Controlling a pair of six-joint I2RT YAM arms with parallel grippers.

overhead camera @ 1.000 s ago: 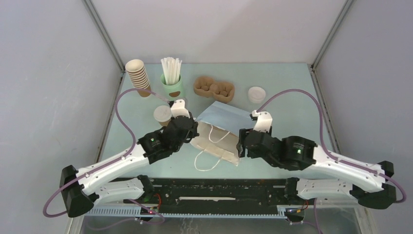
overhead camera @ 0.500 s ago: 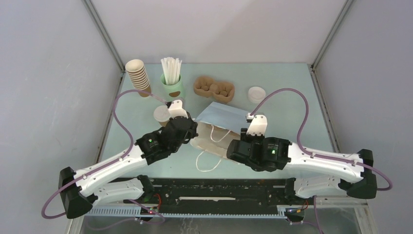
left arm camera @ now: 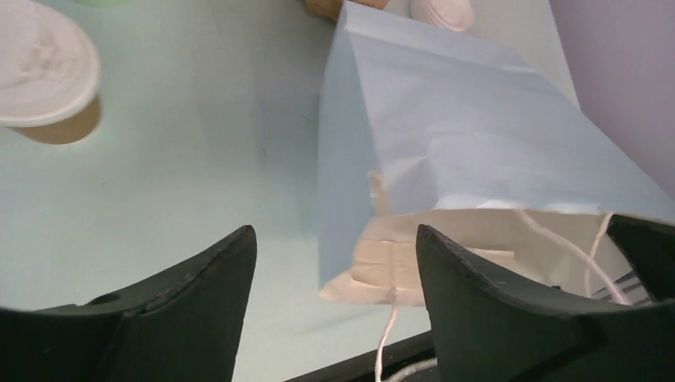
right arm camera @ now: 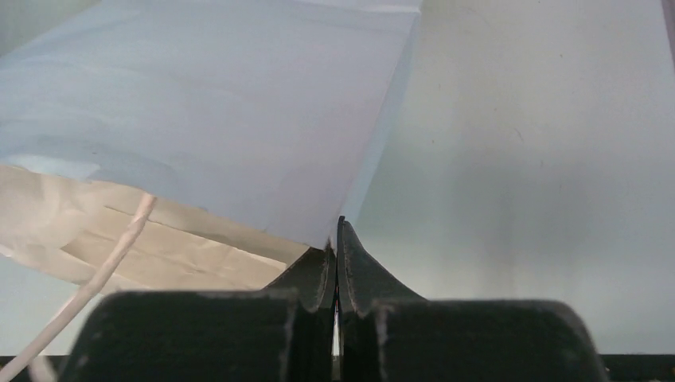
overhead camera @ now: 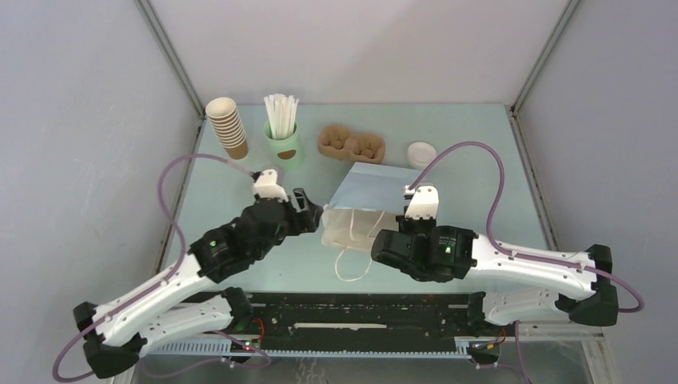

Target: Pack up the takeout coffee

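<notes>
Two grippers are working the bag's mouth. My left gripper (left arm camera: 334,239) hangs with its curved black fingers wide apart, just left of the paper bag (left arm camera: 470,135), which is smooth blue outside and creased kraft inside. My right gripper (right arm camera: 336,227) has its fingers pressed flat together; the bag's folded right edge seems nipped between the tips, though that's hard to call. The takeout coffee (left arm camera: 44,76), brown paper under a round white lid, stands on the pale table (left arm camera: 199,159), left of the bag and apart from it. White string handles (overhead camera: 352,264) loop out on the near side.
</notes>
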